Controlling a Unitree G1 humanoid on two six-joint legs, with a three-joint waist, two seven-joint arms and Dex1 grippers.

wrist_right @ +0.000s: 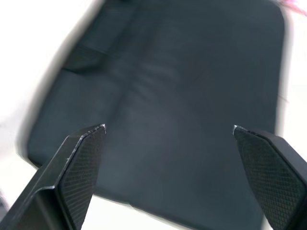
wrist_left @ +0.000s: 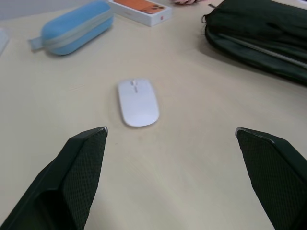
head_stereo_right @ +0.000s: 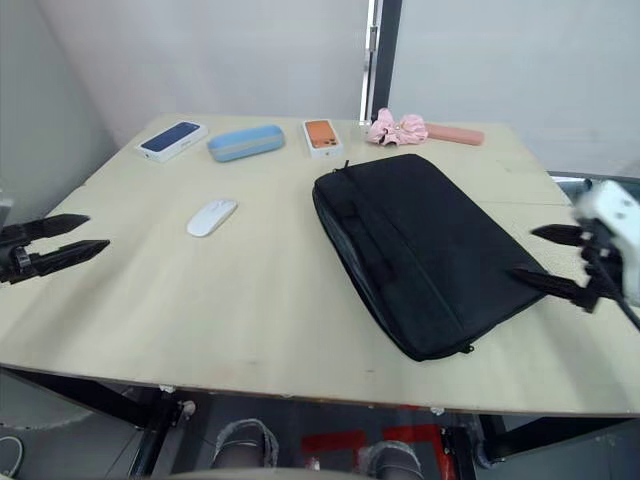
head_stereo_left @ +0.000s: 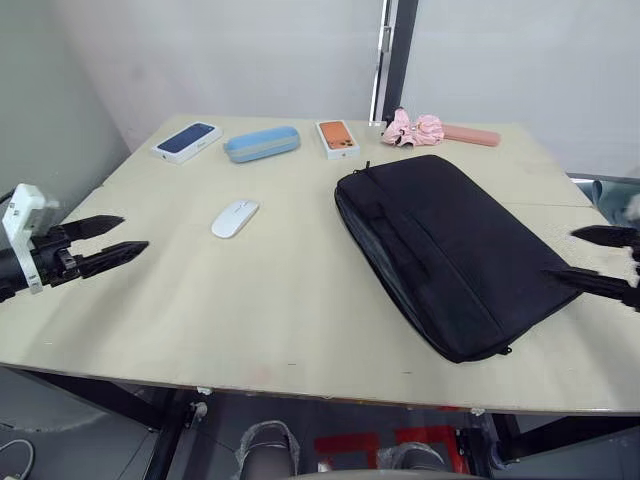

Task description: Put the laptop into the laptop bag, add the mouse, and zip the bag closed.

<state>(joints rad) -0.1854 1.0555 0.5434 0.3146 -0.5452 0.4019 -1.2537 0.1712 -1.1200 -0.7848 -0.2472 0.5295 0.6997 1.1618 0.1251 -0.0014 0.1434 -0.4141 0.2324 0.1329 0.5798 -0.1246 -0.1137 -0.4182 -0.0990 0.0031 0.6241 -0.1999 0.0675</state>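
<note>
The black laptop bag (head_stereo_left: 450, 245) lies flat on the right half of the table, its zipper side toward the middle. In the left wrist view a thin pale line shows in the bag's (wrist_left: 259, 36) opening; I cannot tell what it is. The laptop is out of view. The white mouse (head_stereo_left: 234, 217) rests on the table left of the bag, also seen as the mouse (wrist_left: 138, 101) just beyond my left fingers. My left gripper (head_stereo_left: 112, 240) hovers open over the table's left edge. My right gripper (head_stereo_left: 578, 256) is open at the bag's right side, above its near corner.
Along the far edge lie a dark-blue phone box (head_stereo_left: 187, 141), a light-blue zip case (head_stereo_left: 262, 143), an orange phone box (head_stereo_left: 337, 138) and a folded pink umbrella (head_stereo_left: 440, 130). The table's front edge (head_stereo_left: 300, 385) runs well clear of both arms.
</note>
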